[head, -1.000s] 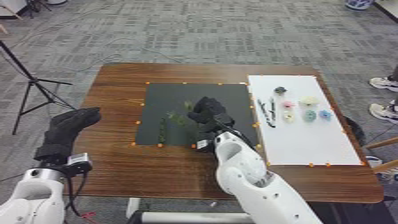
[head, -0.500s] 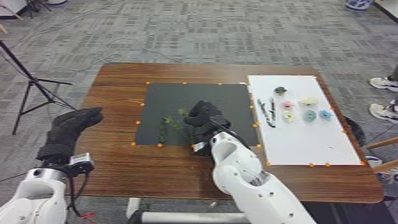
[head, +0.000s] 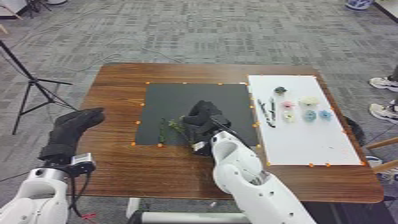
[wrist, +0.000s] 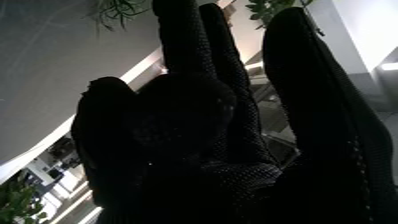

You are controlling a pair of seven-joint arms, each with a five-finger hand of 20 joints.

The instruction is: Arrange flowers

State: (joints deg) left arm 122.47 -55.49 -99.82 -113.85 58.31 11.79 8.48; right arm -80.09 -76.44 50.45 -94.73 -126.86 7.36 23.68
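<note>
1. Right hand [head: 206, 118]: over the black mat [head: 182, 95], in the head view. Whether it is released or grasping a stem cannot be told. In the right wrist view, feathery foliage [wrist: 118, 10] lies beyond the glove.
2. Leafy sprig [head: 177, 126]: just beside the right hand, on its left; contact cannot be determined. The step in hand appears to be placing or adjusting greenery as the base of the arrangement.
3. Dark green sprig [head: 163, 131]: on the mat's near left part, lengthwise. The next move probably calls for settling the leafy sprig at a chosen angle beside it, without dragging either.
4. Left hand [head: 75, 124]: relaxed and unloaded, left of the mat.
5. White sheet [head: 306, 145]: right of the mat, bearing slender dark sprigs [head: 273, 111] and the pink flower [head: 289, 104], cream flower [head: 308, 100], yellow flower [head: 289, 117], teal flower [head: 310, 116] and blue flower [head: 325, 115]. These presumably follow the greenery.
</note>
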